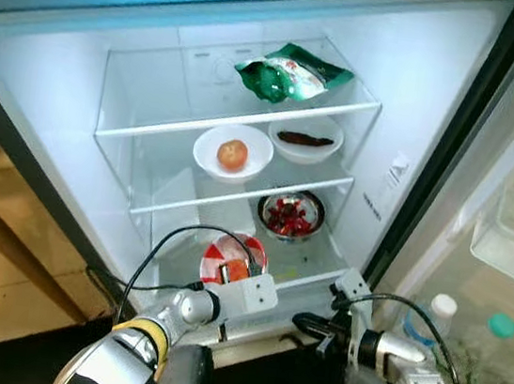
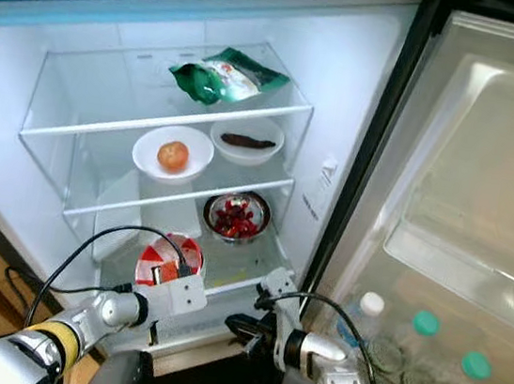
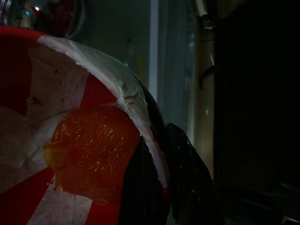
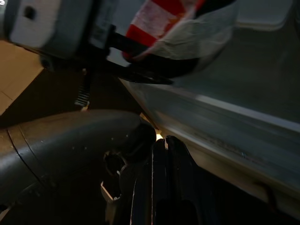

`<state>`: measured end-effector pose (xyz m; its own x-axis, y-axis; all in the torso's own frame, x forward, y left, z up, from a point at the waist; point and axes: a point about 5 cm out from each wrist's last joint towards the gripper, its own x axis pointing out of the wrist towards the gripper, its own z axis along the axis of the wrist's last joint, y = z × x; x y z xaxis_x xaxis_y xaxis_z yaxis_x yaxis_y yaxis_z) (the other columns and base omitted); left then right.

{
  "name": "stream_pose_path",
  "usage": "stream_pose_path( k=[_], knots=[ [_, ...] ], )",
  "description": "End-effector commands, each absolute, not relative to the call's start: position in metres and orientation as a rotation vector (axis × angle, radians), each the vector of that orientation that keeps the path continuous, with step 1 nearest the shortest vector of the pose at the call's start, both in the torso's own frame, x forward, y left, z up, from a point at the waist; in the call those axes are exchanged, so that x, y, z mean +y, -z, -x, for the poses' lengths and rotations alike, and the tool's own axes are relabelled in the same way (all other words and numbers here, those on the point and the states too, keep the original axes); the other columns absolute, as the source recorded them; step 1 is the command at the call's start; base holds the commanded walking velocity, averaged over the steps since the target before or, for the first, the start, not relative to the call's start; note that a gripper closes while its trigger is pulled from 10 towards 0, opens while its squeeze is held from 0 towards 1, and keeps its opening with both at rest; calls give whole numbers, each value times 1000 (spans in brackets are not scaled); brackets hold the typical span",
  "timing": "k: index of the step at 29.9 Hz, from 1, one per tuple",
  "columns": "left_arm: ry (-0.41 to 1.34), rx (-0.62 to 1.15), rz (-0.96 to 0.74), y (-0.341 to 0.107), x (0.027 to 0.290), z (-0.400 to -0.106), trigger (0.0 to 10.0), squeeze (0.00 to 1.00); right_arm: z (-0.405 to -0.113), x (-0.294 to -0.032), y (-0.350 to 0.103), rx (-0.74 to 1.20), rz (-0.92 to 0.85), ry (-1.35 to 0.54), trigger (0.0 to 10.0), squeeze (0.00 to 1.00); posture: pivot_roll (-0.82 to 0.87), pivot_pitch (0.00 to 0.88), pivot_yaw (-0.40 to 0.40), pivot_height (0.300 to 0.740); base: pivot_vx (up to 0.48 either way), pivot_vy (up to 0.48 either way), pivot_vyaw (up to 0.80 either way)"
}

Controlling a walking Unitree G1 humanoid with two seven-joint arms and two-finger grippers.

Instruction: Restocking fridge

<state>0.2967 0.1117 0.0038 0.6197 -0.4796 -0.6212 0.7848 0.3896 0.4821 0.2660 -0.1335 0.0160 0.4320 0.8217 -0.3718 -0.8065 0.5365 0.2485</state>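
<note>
Currently the left tool [image 1: 228, 271] is clamped on the rim of the red-and-white bowl [image 1: 232, 257], which sits at the front of the fridge's bottom shelf [image 1: 314, 261]. Placement step under way. Next move: release and withdraw cleanly. Right tool [image 1: 301, 323] hangs idle, fingers together.

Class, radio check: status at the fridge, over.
Left gripper pinching rim of red-and-white bowl, bottom shelf. Right gripper shut, idle at fridge's front edge. Steel bowl sits behind.
</note>
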Motion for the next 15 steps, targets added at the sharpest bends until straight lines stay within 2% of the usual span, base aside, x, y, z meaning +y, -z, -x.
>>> stream_pose_path(
  k=[1, 9, 15],
  knots=[
    [810, 403, -858, -8, 117, -302, 10000, 0, -264, -132, -15, 486, -48, -1008, 10000, 0, -72, 66, 62, 458, 0, 0, 0],
    [776, 424, -890, -6, 124, -302, 10000, 0, -250, -118, -11, 487, -79, -1038, 10000, 0, -53, 102, 71, 428, 0, 0, 0],
    [726, 468, -933, -2, 142, -299, 10000, 0, -239, -102, -10, 461, -125, -1043, 10000, 0, -49, 147, 81, 413, 0, 0, 0]
  ],
)
